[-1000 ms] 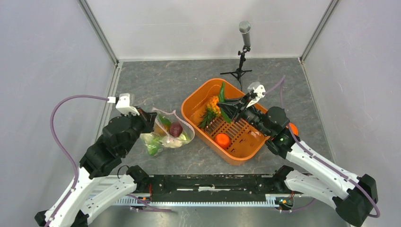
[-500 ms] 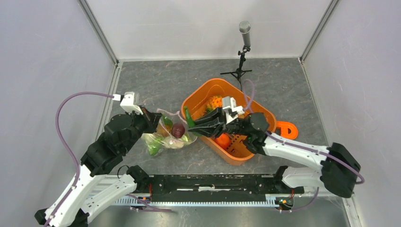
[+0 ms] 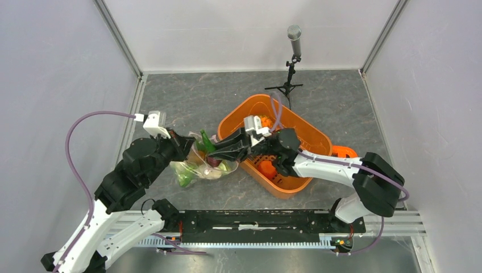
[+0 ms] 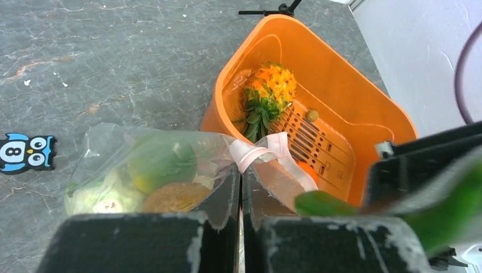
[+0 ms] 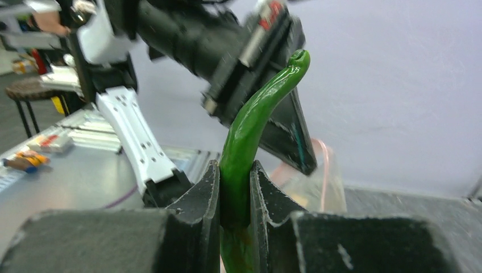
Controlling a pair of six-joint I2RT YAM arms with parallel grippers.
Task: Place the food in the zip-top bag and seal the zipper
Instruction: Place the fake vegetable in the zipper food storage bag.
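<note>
Clear crinkly plastic: the zip-top bag (image 3: 196,168) lies on the worktop (image 3: 193,102) just beside the basket (image 3: 319,137), on its left-arm side, with a yellow-green fruit (image 4: 159,165) and pale pieces inside. My left pincer (image 4: 240,177) is clamped on the bag's mouth edge at the pinkish zipper (image 4: 267,149), evidently to keep the mouth lifted and gaping toward the basket. My right pincer (image 5: 234,187) grips a green pepper (image 5: 253,122) around its middle, tip leading, reaching out of the basket to that mouth for insertion. Outstanding: the pineapple (image 4: 271,85) and an orange piece (image 3: 267,169) lie in the basket, and the zipper is unsealed.
</note>
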